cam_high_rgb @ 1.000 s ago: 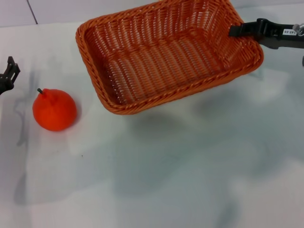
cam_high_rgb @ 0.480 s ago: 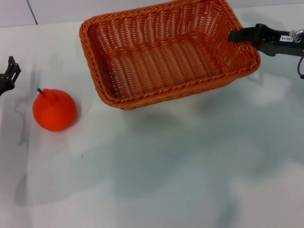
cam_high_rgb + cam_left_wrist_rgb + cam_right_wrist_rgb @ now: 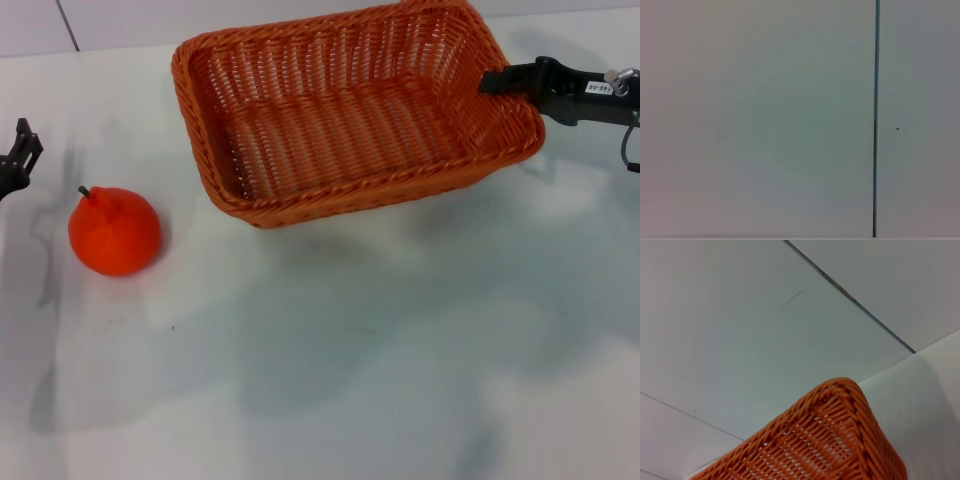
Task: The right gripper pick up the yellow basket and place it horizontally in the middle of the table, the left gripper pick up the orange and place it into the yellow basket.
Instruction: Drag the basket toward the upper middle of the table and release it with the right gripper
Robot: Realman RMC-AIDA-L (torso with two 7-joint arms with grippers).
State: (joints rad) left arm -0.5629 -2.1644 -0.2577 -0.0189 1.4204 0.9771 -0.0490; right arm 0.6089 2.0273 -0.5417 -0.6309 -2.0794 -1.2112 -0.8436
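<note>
You are holding the basket (image 3: 350, 110) by its right rim, right gripper (image 3: 492, 82) clamped shut on the weave, at the table's (image 3: 350, 380) far side. Level it before setting down mid-table. Orange (image 3: 114, 230) is waiting near the left gripper (image 3: 18, 155); its opening I cannot tell.

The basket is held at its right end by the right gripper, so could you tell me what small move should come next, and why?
Probably lower the basket onto the table and level it. The right gripper grips its right rim, and the shadow below suggests it hangs tilted above the surface. The orange waits beside the left gripper.
</note>
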